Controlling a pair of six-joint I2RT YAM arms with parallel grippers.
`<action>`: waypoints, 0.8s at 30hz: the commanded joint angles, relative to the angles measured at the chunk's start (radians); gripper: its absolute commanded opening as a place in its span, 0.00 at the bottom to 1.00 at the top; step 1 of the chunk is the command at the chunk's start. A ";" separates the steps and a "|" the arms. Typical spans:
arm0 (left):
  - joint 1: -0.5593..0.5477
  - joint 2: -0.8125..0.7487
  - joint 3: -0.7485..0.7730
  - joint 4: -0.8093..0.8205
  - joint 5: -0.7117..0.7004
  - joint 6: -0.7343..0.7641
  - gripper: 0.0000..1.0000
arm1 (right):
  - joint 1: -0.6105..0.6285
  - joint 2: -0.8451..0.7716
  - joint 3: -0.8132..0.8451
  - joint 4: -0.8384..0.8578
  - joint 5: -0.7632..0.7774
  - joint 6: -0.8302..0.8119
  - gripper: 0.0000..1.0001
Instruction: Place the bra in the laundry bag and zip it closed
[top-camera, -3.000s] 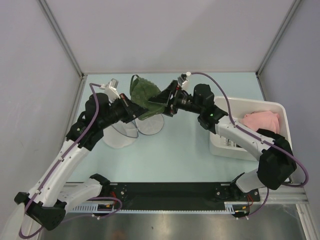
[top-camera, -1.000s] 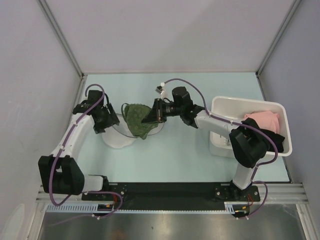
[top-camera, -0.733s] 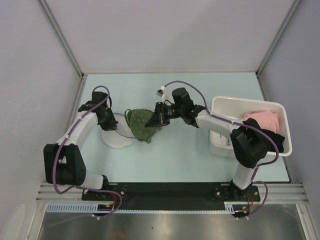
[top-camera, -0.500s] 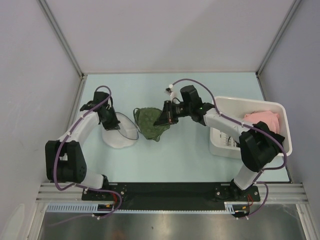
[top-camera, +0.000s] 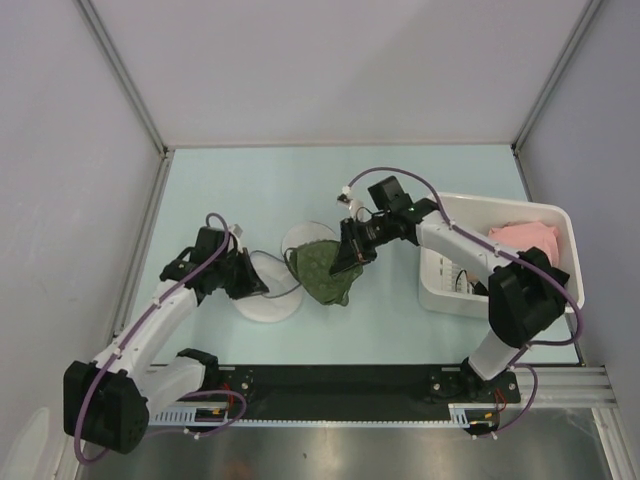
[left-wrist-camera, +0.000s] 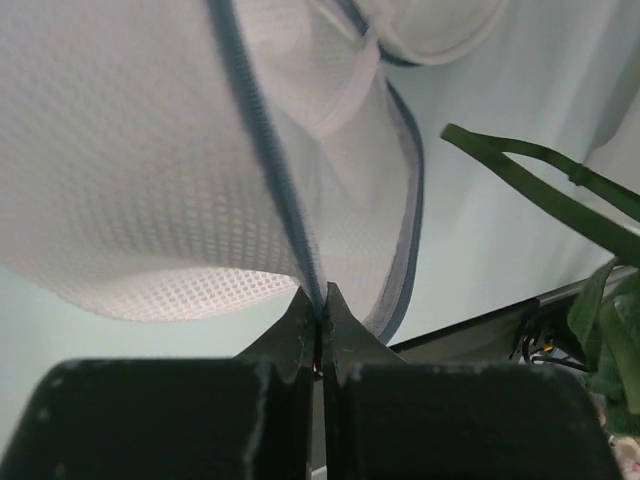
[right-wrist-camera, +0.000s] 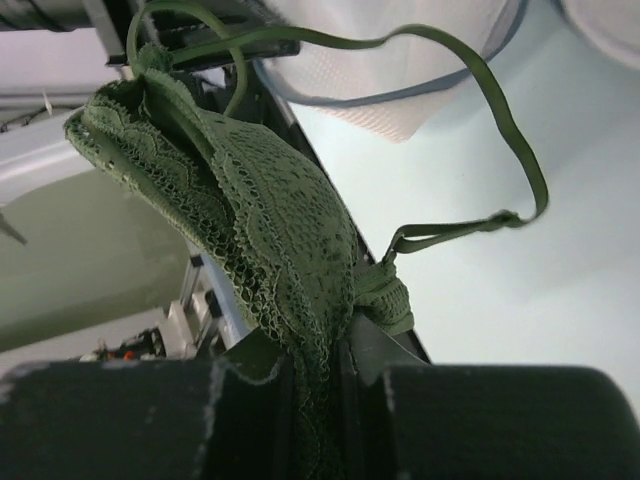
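Top external view tells me nothing is finished yet: my right gripper (top-camera: 350, 258) is clamped on the olive bra (top-camera: 325, 278), which hangs just beside the laundry bag (top-camera: 275, 303), not inside it. My left gripper (top-camera: 250, 285) is pinched tight on the bag's dark zipper rim (left-wrist-camera: 262, 150), so stuffing and zipping both remain. I judge there's open table (top-camera: 250, 190) behind the bag, but the white bin (top-camera: 440, 298) sits near on the right and the bra's loose strap (right-wrist-camera: 530, 150) dangles by the rim.
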 joint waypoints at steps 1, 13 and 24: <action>0.000 -0.037 -0.053 0.018 0.011 -0.032 0.00 | 0.069 0.090 0.153 -0.173 -0.054 -0.058 0.00; 0.000 -0.188 -0.129 0.006 -0.031 -0.043 0.00 | 0.161 0.356 0.303 0.010 -0.171 0.354 0.00; -0.001 -0.201 -0.115 0.007 -0.046 -0.035 0.00 | 0.170 0.656 0.581 -0.281 -0.087 0.275 0.00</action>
